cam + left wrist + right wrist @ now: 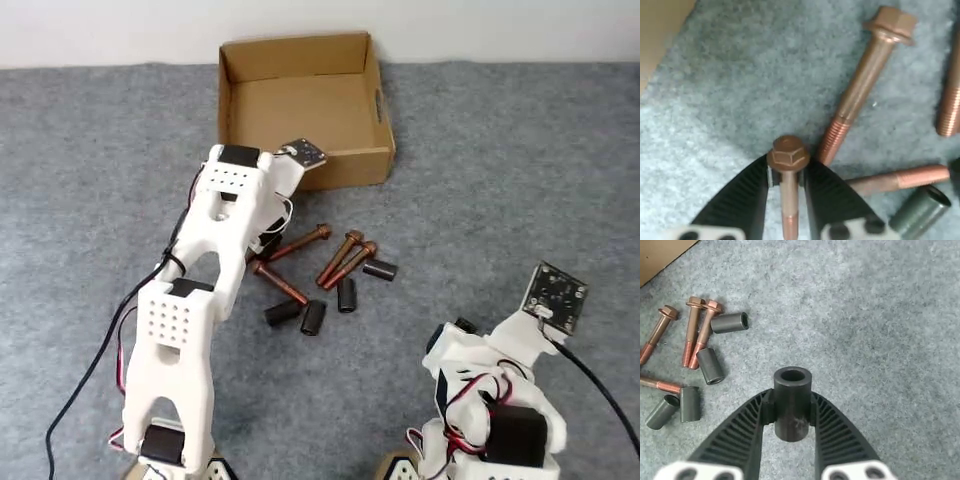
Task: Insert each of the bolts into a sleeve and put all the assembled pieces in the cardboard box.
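We see the left pincer [788, 172] clamped on a copper-coloured bolt [788, 155], gripping the shank just under its hexagonal flanged head, with the threaded end running back between the jaws. The right pincer [792, 400] is closed around a dark, short cylindrical sleeve [792, 385], which is held upright so that its open bore faces the camera.

The left wrist view shows the held bolt just above the grey desk [740, 90], right beside the loose pieces. In the high view the white left arm [215, 240] covers that grip, so there the bolt's place is probably under the arm's end, though we cannot make it out.

The high view shows four loose bolts [338, 260] fanned out on the desk, with four loose sleeves [347, 294] lying on their sides just beside them. The right wrist view shows the same pile well apart from the held sleeve.

The cardboard box [355, 168] stands open-topped just beyond the pile, its near wall close to the left arm's end. The right arm [490, 390] sits folded near the desk's front edge. A bare stretch of grey desk lies between it and the pile.
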Controlling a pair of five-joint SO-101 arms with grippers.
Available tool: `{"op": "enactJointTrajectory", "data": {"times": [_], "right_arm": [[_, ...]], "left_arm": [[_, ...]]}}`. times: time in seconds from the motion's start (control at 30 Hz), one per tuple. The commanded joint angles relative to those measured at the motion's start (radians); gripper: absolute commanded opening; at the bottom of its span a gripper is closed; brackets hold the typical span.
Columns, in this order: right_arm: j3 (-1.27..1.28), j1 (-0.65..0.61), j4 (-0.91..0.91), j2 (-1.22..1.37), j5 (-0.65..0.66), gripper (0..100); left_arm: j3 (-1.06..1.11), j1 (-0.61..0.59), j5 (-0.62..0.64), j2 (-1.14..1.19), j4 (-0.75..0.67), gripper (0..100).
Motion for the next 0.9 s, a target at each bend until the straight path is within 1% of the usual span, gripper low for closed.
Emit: {"op": "enactJointTrajectory", "data": {"times": [0.0,0.07,0.13,0.2,0.3,0.33,0.5,0.6,0.73,0.87], "right_arm": [[-0.028,0.008,-0.015,0.004,0.008,0.8],[-0.035,0.004,-0.012,0.004,0.008,0.8],[-0.035,0.002,-0.01,0.004,0.008,0.8],[-0.035,-0.007,-0.005,0.004,0.009,0.8],[-0.041,-0.053,-0.005,0.004,0.026,0.8],[-0.049,-0.07,-0.005,0.004,0.026,0.8],[-0.058,-0.143,-0.005,0.004,0.029,0.8],[-0.068,-0.211,-0.01,0.004,0.029,0.8],[-0.1,-0.326,-0.018,0.004,0.072,0.8],[-0.146,-0.418,-0.018,0.004,0.112,0.8]], "left_arm": [[-0.022,-0.009,0.043,-0.127,0.091,0],[-0.013,-0.015,0.084,-0.209,0.129,0],[0.041,-0.014,0.138,-0.305,0.137,0],[0.154,-0.009,0.144,-0.43,0.135,0],[0.357,0.028,0.153,-0.628,0.13,0],[0.418,0.041,0.175,-0.69,0.129,0],[0.688,0.068,0.373,-0.964,0.097,0],[0.82,0.068,0.399,-1.089,0.095,0],[0.99,0.057,0.446,-1.298,0.006,0],[1.159,0.069,0.485,-1.588,-0.157,0]]}}
